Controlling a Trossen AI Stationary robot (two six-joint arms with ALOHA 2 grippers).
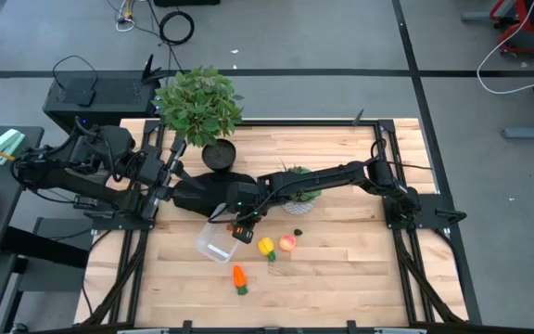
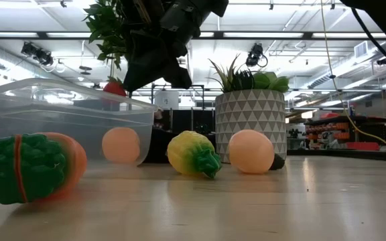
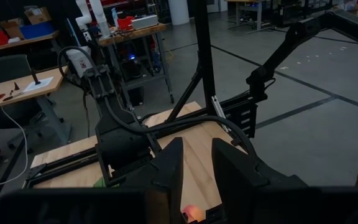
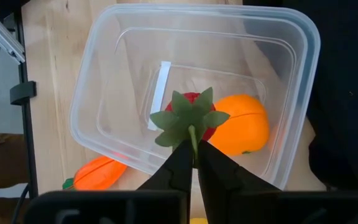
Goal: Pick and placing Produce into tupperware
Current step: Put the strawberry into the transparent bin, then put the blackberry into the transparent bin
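The clear tupperware (image 4: 278,56) lies on the table with a round orange fruit (image 4: 244,124) inside; it also shows in the high view (image 1: 213,245) and the low view (image 2: 52,114). My right gripper (image 4: 194,155) is shut on a small red strawberry (image 4: 191,99) above the tupperware, also seen in the low view (image 2: 114,88). The yellow piece with a green stem (image 1: 266,248), the pink-red fruit (image 1: 287,243) and the carrot (image 1: 239,277) lie on the table beside the tupperware. My left gripper (image 3: 197,174) is open and empty, over the table's far left part (image 1: 213,193). My right gripper pinches the strawberry's green leafy top (image 4: 193,132) between its two fingertips. The fingers come from above, pointing down. The strawberry hangs below them, red body down, clear of the tupperware's floor and above its open inside.
A white patterned pot with a green plant (image 2: 250,120) stands behind the fruits, near the middle of the table (image 1: 297,199). A larger leafy plant in a dark pot (image 1: 202,107) stands at the far edge. Bare wood lies toward the near and right edges.
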